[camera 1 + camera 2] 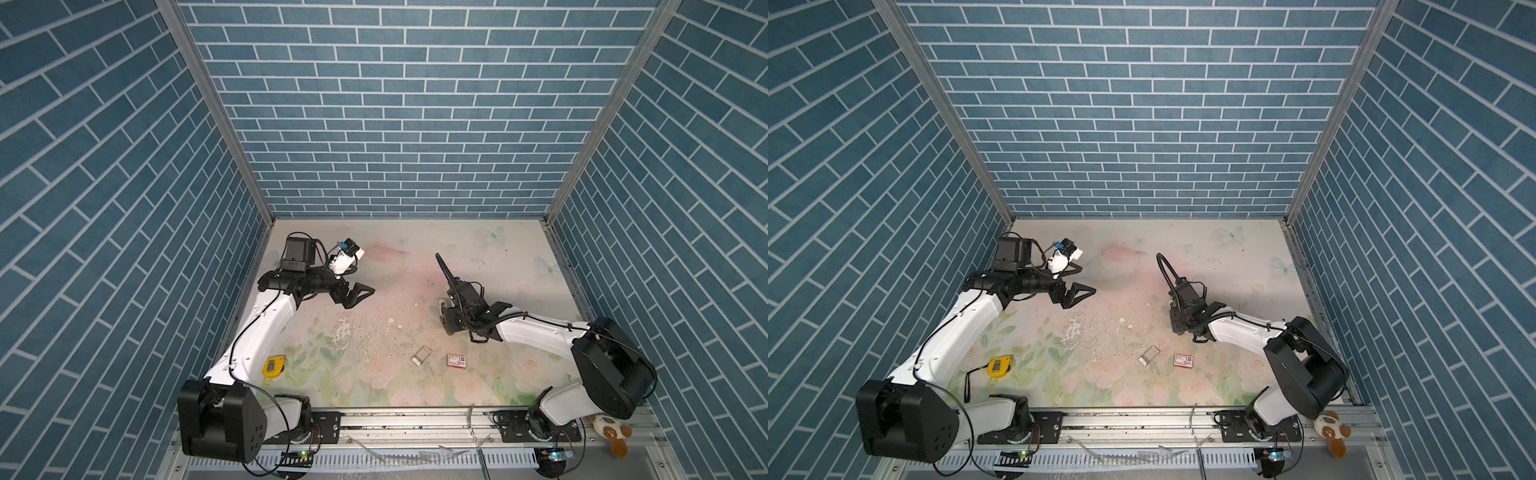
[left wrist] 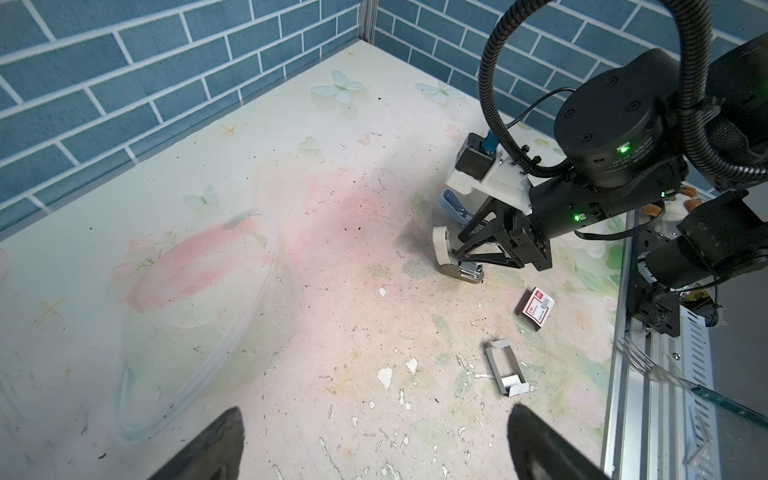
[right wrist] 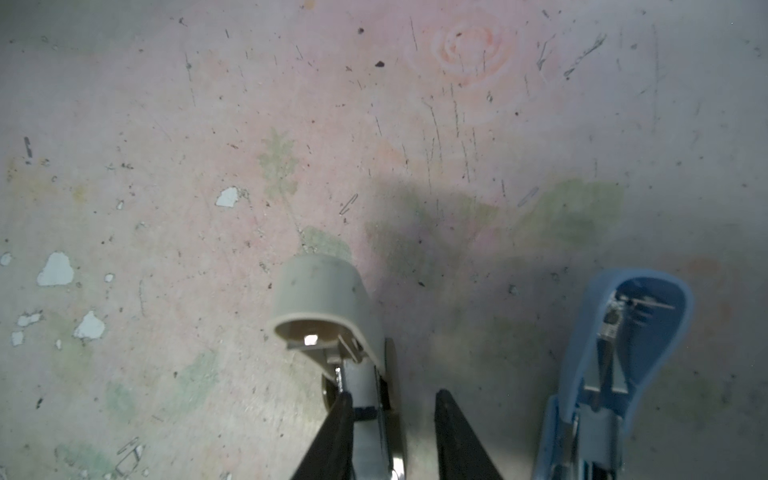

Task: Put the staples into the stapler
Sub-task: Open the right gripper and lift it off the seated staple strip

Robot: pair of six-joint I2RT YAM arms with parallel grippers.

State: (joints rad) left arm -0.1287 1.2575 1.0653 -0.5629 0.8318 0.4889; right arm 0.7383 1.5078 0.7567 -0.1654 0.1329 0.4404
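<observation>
Three blue-brick walls (scuffed floral tabletop)

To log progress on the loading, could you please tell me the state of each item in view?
Beige stapler: open, top swung upright.
Blue stapler: open, inside exposed.
Cardboard tray: out of its sleeve, staples inside.
Red-and-white sleeve: lying flat, apart from the tray.
Yellow tape measure: retracted.
Left gripper: open, empty.
Right gripper: partly open, astride the beige stapler.
</observation>
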